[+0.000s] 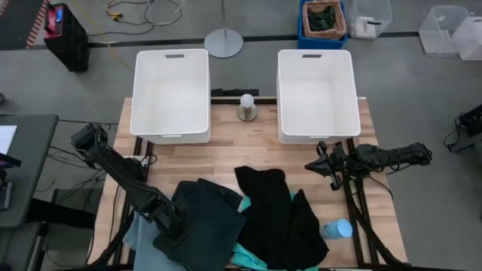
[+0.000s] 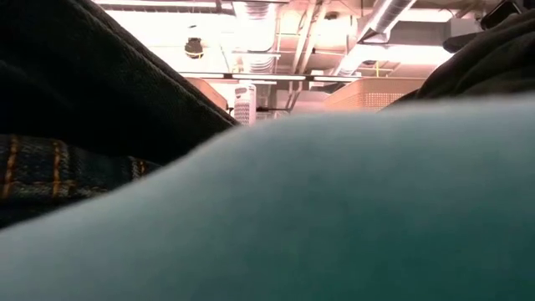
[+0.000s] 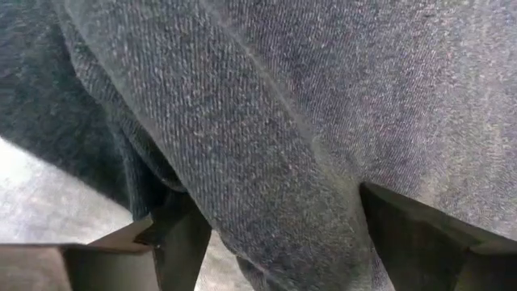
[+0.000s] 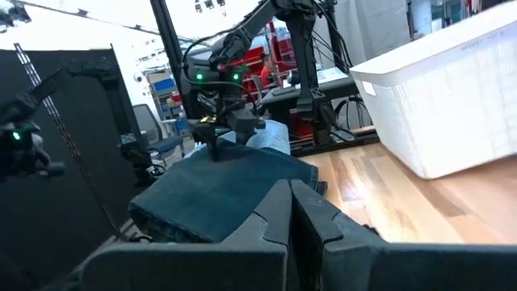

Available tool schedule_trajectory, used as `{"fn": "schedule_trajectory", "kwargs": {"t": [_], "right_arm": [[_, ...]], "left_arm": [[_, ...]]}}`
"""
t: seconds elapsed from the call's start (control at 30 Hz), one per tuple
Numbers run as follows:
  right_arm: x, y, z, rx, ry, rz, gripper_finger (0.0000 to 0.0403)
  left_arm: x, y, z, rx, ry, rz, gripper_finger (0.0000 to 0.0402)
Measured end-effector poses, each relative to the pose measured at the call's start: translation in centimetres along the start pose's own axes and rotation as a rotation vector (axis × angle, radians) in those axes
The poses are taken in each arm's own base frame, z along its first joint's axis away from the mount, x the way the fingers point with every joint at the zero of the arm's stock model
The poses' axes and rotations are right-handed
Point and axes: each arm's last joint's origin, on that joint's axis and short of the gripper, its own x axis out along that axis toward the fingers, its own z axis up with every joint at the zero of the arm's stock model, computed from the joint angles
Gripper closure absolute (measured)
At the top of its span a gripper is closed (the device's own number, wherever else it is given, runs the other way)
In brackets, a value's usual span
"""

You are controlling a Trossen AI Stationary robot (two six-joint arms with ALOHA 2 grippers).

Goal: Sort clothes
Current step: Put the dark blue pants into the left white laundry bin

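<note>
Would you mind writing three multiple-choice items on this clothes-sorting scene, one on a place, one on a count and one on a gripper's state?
1. Where is the left gripper?
A. over the left bin
B. on the dark teal-green garment at the table's near left
C. beside the white post between the bins

2. How many white bins stand at the table's far edge?
A. one
B. two
C. three

3. How are the right gripper's fingers?
A. shut, holding nothing
B. shut on the black garment
C. wide open over a bin

Answers:
1 B: the left gripper sits on the dark teal-green garment, fabric between its fingers.
2 B: a left bin and a right bin.
3 A: the right gripper shows fingers pressed together, over bare table.
</note>
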Motion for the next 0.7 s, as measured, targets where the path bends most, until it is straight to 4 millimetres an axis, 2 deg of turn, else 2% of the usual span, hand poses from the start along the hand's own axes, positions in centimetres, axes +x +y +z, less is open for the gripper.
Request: {"fn": "schedule_trajectory", "kwargs": {"t": [0.13,0.4,0.6,0.7], "right_arm": [[0.0,0.0,-0.2,0.046,0.018,-0.005,0.0378],[0.0,-0.1,-0.3,0.053,0.033,-0.010,0.0378],[0.0,0.0,0.0,0.054,0.004,-0.002,0.0378],[0.0,0.0,0.2,0.046,-0.024,0.005,0.0378]], "left_arm": [[0.6,0.3,0.2,-0.011,-0.003,-0.007,0.0159],[0.7,0.2,0.6,0.004,-0.056,-0.029,0.0356],[0.3,0.1,1.3,0.067,-0.064,-0.063,0.0358],[-1.0,-0.2,1.4,0.115,-0.117,-0.107,0.0358]]}}
